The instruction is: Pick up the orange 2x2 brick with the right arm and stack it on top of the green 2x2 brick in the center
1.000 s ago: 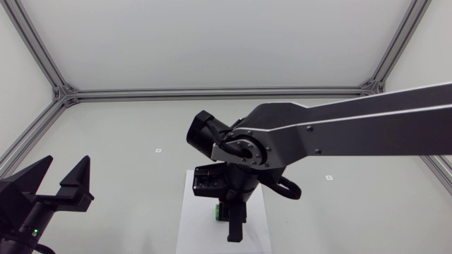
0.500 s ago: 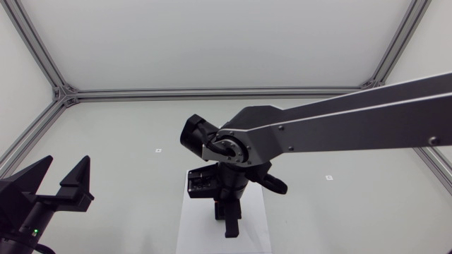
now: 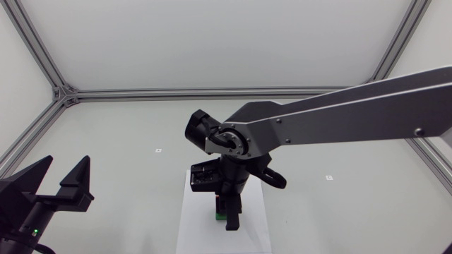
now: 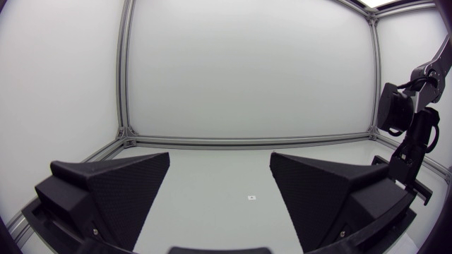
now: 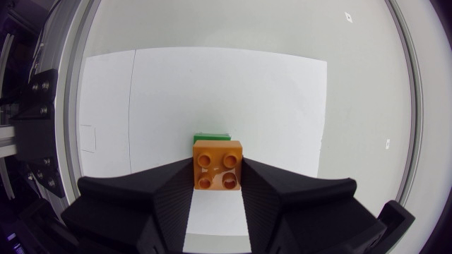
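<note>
Now, right hand (image 5: 218, 178): you have it clamped on the orange brick (image 5: 218, 165), one broad finger pressed on each of two opposite side walls, with the four studs facing up and in plain sight.
Where the brick is: it's held over the white sheet (image 5: 212, 85) in the middle of the desk (image 5: 367, 106), and the green brick (image 5: 212, 135) peeks out just past its far edge. From the head view the arm hides most of this; only a sliver of green (image 3: 220, 213) shows beside the fingers. I cannot tell whether the two bricks touch.
Handling: it looks like light, stiff, hard plastic that won't give or crush. The smooth walls could slip or twist if your squeeze loosens.
Grip point: the flat sides are the place, just as you have it. This leaves the underside free to meet the green studs.
Next move, as I judge it: square the edges up, then press straight down. A tilted brick will likely jam on one row of studs.
Risk: the green brick sits loose on the sheet, so a sideways nudge could push it away.
Left hand (image 3: 65, 171): it's spread wide and carrying nothing, well apart from the bricks at the desk's left side.
</note>
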### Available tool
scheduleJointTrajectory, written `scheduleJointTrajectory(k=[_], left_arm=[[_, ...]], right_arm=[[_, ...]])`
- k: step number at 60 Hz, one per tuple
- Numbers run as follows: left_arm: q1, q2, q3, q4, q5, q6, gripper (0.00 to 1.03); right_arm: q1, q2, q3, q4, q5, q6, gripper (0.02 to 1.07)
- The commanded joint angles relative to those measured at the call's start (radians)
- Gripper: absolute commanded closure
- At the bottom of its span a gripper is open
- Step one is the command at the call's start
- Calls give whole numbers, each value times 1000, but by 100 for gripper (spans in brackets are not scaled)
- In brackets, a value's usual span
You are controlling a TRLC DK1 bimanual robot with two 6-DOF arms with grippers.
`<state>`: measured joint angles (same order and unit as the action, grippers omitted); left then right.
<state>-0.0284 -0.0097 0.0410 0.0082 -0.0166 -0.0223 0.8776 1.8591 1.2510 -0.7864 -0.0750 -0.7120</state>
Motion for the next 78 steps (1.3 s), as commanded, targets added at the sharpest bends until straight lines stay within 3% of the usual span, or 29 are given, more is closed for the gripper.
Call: scheduleJointTrajectory(k=[1, 78], left_arm=[[1, -6, -41, -11, 3, 5, 4], [1, -6, -41, -11, 3, 5, 4]], right_arm=[[1, 14, -4, -17, -3, -27, 101], [21, 46, -44, 22, -2, -18, 101]])
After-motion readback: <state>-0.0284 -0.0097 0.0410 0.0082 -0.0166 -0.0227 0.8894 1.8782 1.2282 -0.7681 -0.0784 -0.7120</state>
